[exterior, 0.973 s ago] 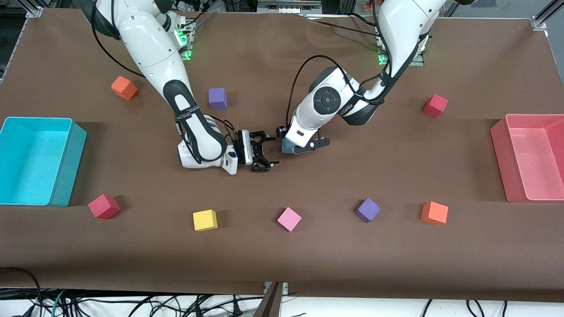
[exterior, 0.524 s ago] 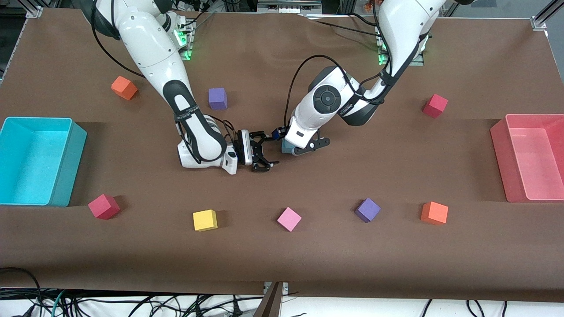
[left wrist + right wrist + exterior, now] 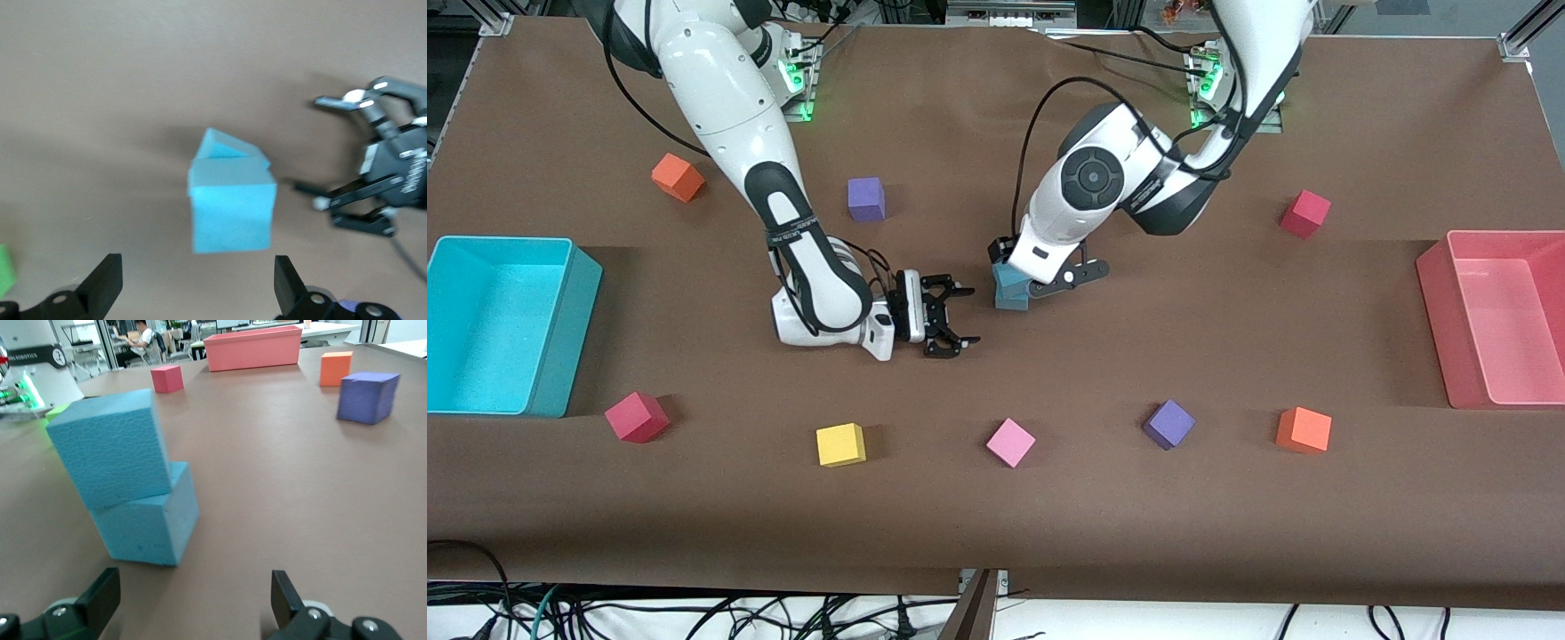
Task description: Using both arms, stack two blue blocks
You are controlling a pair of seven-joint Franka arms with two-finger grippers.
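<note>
While the upper blue block [image 3: 110, 447] sits askew on the lower blue block [image 3: 148, 523] mid-frame, we see both the left gripper [image 3: 1060, 277] and right gripper [image 3: 950, 316] spread wide, seemingly clear of them.

Bare desk [image 3: 1227, 338] is lying around the stacked blue blocks [image 3: 1011, 286]; the right tool [image 3: 951, 316] and left tool [image 3: 1049, 283] are flanking them.

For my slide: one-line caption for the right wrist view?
Two blue blocks stacked askew, right tool open before them.
</note>
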